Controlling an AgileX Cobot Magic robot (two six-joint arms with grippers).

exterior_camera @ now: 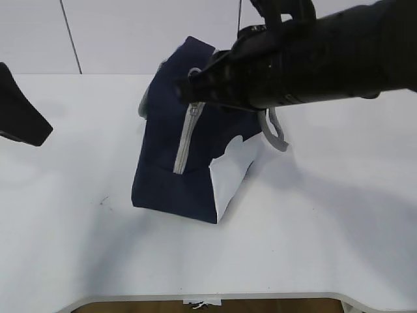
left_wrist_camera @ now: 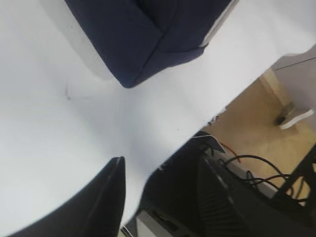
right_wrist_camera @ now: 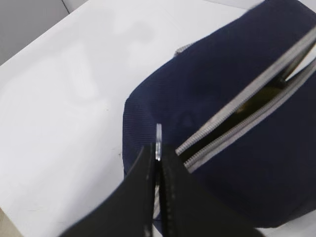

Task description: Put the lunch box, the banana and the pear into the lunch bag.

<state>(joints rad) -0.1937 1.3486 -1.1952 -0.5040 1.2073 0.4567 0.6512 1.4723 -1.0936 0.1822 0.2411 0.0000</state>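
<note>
The navy-blue lunch bag [exterior_camera: 166, 176] stands mid-table, with its grey zipper [exterior_camera: 186, 140] running down the top face. My right gripper [exterior_camera: 187, 88] hangs over the bag's far end. In the right wrist view the right gripper [right_wrist_camera: 157, 154] is shut on the metal ring zipper pull [right_wrist_camera: 158, 136], and the zipper [right_wrist_camera: 237, 116] beside it gapes partly open on the bag [right_wrist_camera: 197, 84]. My left gripper [exterior_camera: 23, 117] is at the far left, off the bag; its jaws stand open and empty [left_wrist_camera: 160, 170], with the bag's corner [left_wrist_camera: 143, 44] ahead. The lunch box, banana and pear are not in plain view, but something yellow-green shows inside the bag.
The bag's white side panel [exterior_camera: 231, 176] faces the front right, and a grey webbing handle [exterior_camera: 277, 137] hangs off its right side. The white table's front edge [exterior_camera: 208, 297] is near. Beyond the edge lie the floor and cables [left_wrist_camera: 256, 163].
</note>
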